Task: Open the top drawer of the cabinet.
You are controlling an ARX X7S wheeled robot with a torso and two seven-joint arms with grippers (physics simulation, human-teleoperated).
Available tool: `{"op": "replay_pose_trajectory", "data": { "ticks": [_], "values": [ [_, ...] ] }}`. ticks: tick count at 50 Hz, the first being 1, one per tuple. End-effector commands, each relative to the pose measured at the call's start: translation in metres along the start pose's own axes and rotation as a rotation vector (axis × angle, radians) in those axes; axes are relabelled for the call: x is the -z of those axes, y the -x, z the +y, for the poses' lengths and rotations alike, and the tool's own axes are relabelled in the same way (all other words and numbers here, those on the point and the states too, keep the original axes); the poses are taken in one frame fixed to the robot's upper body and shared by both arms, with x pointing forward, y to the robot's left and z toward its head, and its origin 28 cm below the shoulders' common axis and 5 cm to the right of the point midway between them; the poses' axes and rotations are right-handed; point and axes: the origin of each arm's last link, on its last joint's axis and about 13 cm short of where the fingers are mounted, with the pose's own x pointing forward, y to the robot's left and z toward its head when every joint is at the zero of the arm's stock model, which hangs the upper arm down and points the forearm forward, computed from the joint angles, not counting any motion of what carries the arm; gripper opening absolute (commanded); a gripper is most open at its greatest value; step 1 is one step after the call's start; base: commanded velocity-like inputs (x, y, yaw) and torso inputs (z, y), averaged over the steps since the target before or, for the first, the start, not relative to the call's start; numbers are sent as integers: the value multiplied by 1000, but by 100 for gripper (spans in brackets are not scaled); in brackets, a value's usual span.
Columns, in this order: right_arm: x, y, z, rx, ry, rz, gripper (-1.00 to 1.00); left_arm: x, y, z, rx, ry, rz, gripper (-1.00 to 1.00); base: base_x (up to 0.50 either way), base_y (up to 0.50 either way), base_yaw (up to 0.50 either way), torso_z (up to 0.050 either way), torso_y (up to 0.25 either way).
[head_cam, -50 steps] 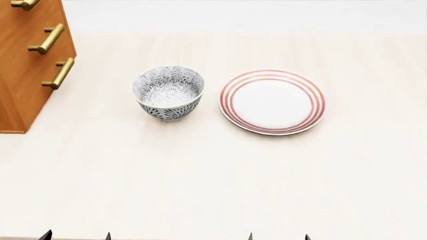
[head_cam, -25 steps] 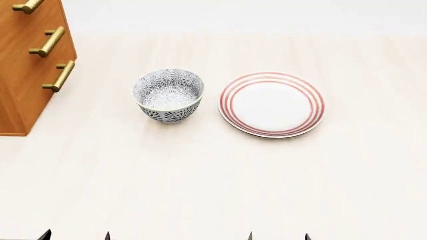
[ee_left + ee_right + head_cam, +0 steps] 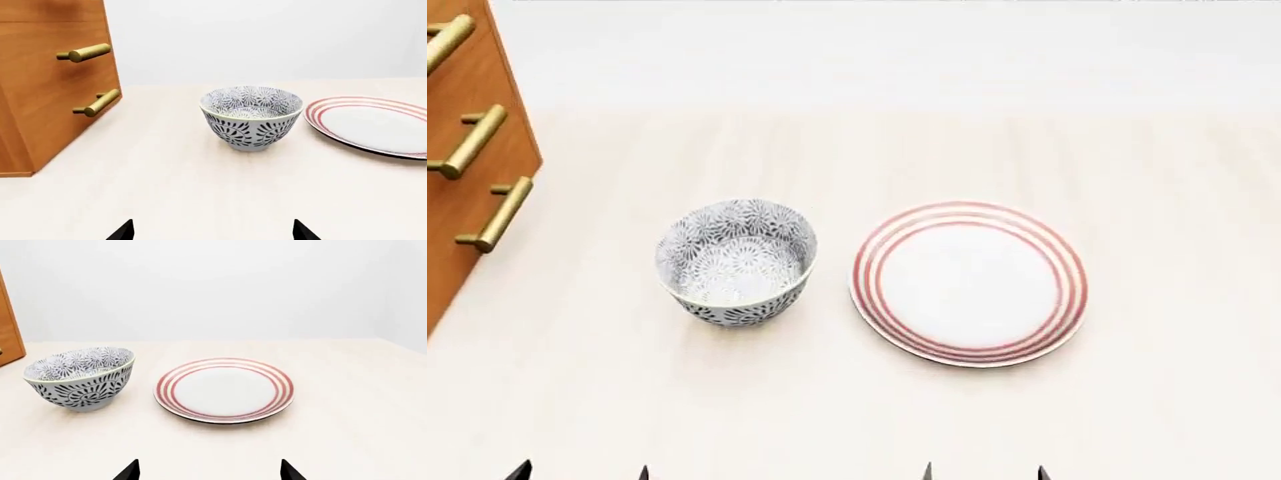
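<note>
Showing only dark fingertips set apart and empty, the left gripper (image 3: 212,231) and right gripper (image 3: 209,470) hover low over the table (image 3: 961,130). Beyond sit a patterned bowl (image 3: 737,263) and striped plate (image 3: 969,283). The cabinet (image 3: 461,170) stands far left; its top drawer cannot be told apart.

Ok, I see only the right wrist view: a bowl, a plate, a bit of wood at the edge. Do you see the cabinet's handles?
Observer: Yes, the left wrist view shows two brass handles on the cabinet front.
Operator: Is the top one among them?
Observer: Cannot tell; the head view shows a third, higher handle, cut by the frame.
Operator: Where is the left tool?
Observer: The left tool is low before the bowl, tips apart, touching nothing.
</note>
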Motion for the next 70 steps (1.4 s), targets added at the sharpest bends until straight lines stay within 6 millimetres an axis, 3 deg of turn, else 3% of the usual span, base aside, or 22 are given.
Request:
{"op": "replay_pose_trajectory", "data": {
  "ticks": [1, 44, 54, 70],
  "values": [
    [-2, 0, 0, -4, 0, -10, 100, -2, 0, 0, 6, 12, -17, 100, 500, -47, 0, 0, 0],
    [-2, 1, 1, -9, -2, -12, 100, -2, 1, 0, 7, 14, -13, 100, 497, -48, 0, 0, 0],
    [-5, 1, 2, -22, 2, -43, 100, -2, 0, 0, 4, 15, -12, 100, 11, 20, 0, 0, 0],
    [-3, 1, 2, -24, 2, -37, 100, -1, 0, 1, 3, 14, -13, 100, 0, 500, 0, 0, 0]
  ]
}}
